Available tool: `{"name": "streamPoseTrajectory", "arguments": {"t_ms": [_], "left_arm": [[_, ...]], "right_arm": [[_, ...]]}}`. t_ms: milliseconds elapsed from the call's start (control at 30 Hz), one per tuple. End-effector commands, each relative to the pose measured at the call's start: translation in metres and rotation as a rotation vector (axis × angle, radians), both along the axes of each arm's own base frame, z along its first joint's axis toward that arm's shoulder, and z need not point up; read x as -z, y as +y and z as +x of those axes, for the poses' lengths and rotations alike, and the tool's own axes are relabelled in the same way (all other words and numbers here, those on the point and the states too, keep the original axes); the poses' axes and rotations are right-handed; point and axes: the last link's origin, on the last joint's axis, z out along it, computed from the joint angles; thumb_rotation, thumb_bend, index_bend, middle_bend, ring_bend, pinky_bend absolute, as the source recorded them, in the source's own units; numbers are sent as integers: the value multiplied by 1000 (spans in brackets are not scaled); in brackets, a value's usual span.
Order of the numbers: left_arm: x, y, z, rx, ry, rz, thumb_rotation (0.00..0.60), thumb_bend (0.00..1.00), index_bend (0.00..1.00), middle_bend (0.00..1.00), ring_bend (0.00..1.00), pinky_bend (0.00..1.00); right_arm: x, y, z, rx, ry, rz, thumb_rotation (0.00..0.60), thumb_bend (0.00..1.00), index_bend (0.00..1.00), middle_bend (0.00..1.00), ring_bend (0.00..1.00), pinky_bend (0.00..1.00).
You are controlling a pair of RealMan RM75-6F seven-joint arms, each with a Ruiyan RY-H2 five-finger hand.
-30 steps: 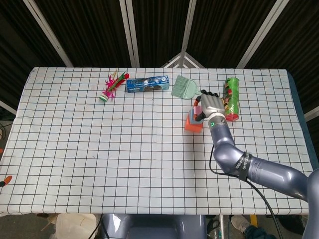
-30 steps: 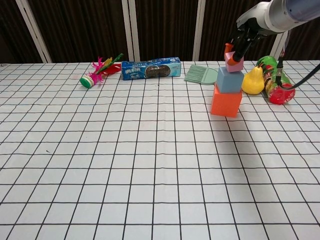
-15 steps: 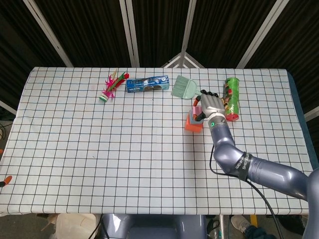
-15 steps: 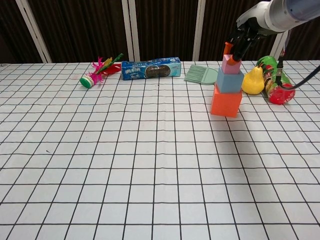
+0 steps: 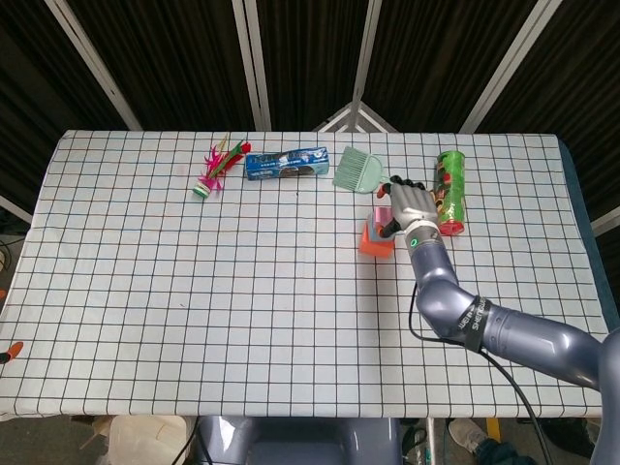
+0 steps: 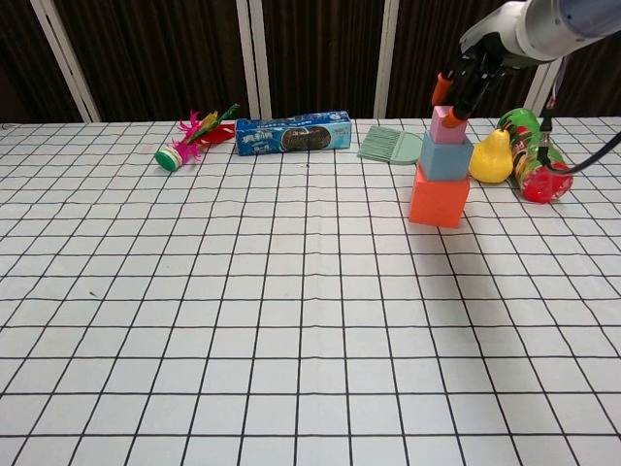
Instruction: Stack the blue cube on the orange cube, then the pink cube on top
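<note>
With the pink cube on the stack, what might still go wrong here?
The right robot hand sits just above the pink cube, fingertips at its top; whether they touch is unclear. A sideways pull away could drag it off the blue cube. The blue cube sits toward the right edge of the orange cube, so a nudge might tip the tower onto the nearby yellow pear.

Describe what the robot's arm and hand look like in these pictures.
Only the right arm shows: smooth, rounded, silver-grey metallic segments, a black band with small lettering at one joint, and a thin black cable looping beside it. A small green ring light glows at the wrist. The right hand is grey and black with dark fingers; the chest view shows orange on them. The left arm is out of view.
</note>
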Motion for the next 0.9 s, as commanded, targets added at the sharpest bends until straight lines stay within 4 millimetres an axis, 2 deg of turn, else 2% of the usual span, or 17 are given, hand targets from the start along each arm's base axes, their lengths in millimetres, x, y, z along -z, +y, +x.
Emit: {"name": "streamPoseTrajectory", "arguments": {"t_ms": [33,267,400,533,733,900], "left_arm": [[0,0,0,0,-1,1,600,209,216,5,0,18],[-1,1,0,5,-4,-3,600,209,216,5,0,18],[-1,2,1,13,-11,-7,600,209,216,5,0,18],[-2,2,1,20,-20,-7,600,210,216,5,0,18],[-3,1,3,39,-38,-16,600,210,216,5,0,18],[-3,-1,5,54,-50,-26,600,210,216,5,0,18]], "right_arm": [[-4,2,0,-4,1,6,600,388,236,75,51,0],[-17,19,-2,-13,50,35,600,388,196,75,51,0],[-28,34,-3,-22,54,51,600,388,100,75,51,0],[-42,57,-10,-69,50,28,600,388,32,75,51,0],[-59,112,-51,-108,-13,-66,600,387,3,75,51,0],[-71,160,-100,-114,-77,-195,600,387,3,75,51,0]]}}
